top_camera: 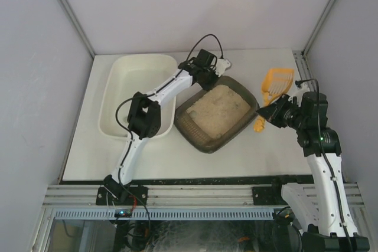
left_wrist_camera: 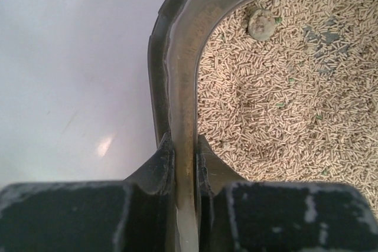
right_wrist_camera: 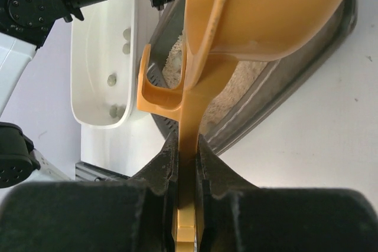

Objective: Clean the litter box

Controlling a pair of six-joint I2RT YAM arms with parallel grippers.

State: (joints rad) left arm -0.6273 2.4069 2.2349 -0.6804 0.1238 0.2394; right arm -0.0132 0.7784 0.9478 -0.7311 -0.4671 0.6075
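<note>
From above, the litter box point(top_camera: 198, 137) sits mid-desk, turned at a slant, with the white tub point(top_camera: 107, 107) just beside it on the left. The left pincer point(top_camera: 208, 75) reaches over to the box's far corner. The right pincer point(top_camera: 269, 112) grips the handle of the orange scoop point(top_camera: 277, 81), which lies just right of the box over the bare desk point(top_camera: 266, 154). We judge the step in hand to be shifting the litter box by its rim with the left pincer.

In the left wrist view, the left pincer point(left_wrist_camera: 183, 146) is clenched on the box's rim point(left_wrist_camera: 180, 69), one finger outside the wall and one inside, nearly closed with only the thin plastic lip between them. Close by, a grey clump point(left_wrist_camera: 260, 23) rests on the pellet litter point(left_wrist_camera: 277, 110) near the corner. To do this well, we should hold the rim firmly as we shift the tray, and steer the scoop clear of this arm.

In the right wrist view, the right pincer point(right_wrist_camera: 184, 146) is clamped narrowly on the scoop's handle, the bowl rising ahead of it. The tub beyond already holds a few clumps point(right_wrist_camera: 111, 79). We should later enter at a shallow angle, slide under the clump, let the loose pellets sift out, then carry it level to the tub.
</note>
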